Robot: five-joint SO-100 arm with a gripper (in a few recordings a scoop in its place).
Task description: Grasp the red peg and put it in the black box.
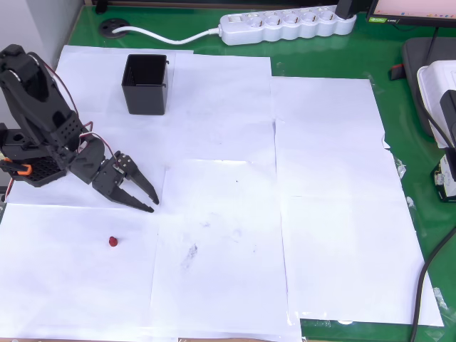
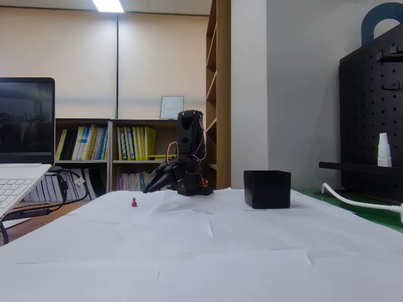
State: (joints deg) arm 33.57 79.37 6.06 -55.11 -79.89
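Note:
The red peg [image 1: 114, 241] is a tiny dark-red dot lying on the white paper at the lower left of the overhead view; the fixed view shows the red peg [image 2: 134, 202] standing left of the arm. The black box [image 1: 146, 83] stands upright and open at the upper left, and the black box [image 2: 267, 189] is right of the arm in the fixed view. My gripper [image 1: 151, 201] hovers above and right of the peg, apart from it, its black fingers slightly parted with nothing between them. In the fixed view the gripper [image 2: 148, 189] points down to the left.
White paper sheets cover a green table [image 1: 406, 107]. A white power strip [image 1: 288, 25] with its cable lies along the far edge. Devices and a black cable crowd the right edge [image 1: 445, 142]. A laptop [image 2: 22, 145] stands at the left in the fixed view.

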